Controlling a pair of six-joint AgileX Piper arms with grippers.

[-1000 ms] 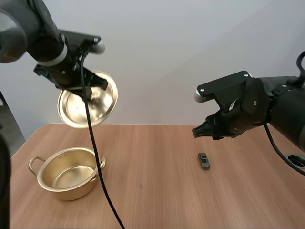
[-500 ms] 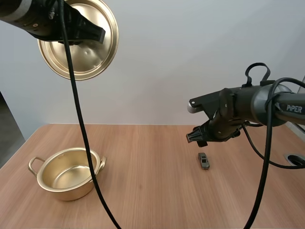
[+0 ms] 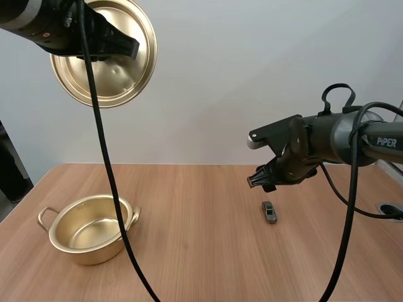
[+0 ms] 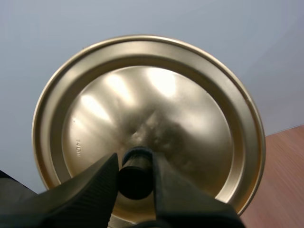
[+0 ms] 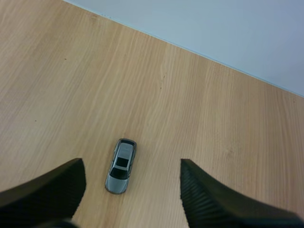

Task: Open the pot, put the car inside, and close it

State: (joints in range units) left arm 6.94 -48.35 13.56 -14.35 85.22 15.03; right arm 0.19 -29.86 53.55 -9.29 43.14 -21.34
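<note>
The gold pot (image 3: 89, 228) stands open and empty on the table's left side. Its gold lid (image 3: 104, 51) hangs high above it, top facing the camera. My left gripper (image 3: 104, 45) is shut on the lid's black knob (image 4: 135, 172), one finger on each side of it. A small grey toy car (image 3: 269, 212) lies on the wood at the right. My right gripper (image 3: 260, 182) hovers just above and behind the car. Its fingers stand wide open, and the car (image 5: 121, 166) lies on the table between them, well below.
A wooden table (image 3: 201, 251) carries the pot and the car, with bare wood between them. A round hole (image 3: 391, 211) sits at the table's right edge. A plain pale wall rises behind the table.
My left arm lifted the lid from just over the pot to high up. The right arm came down a little, keeping its gripper over the car. Little has moved in the last half second.
</note>
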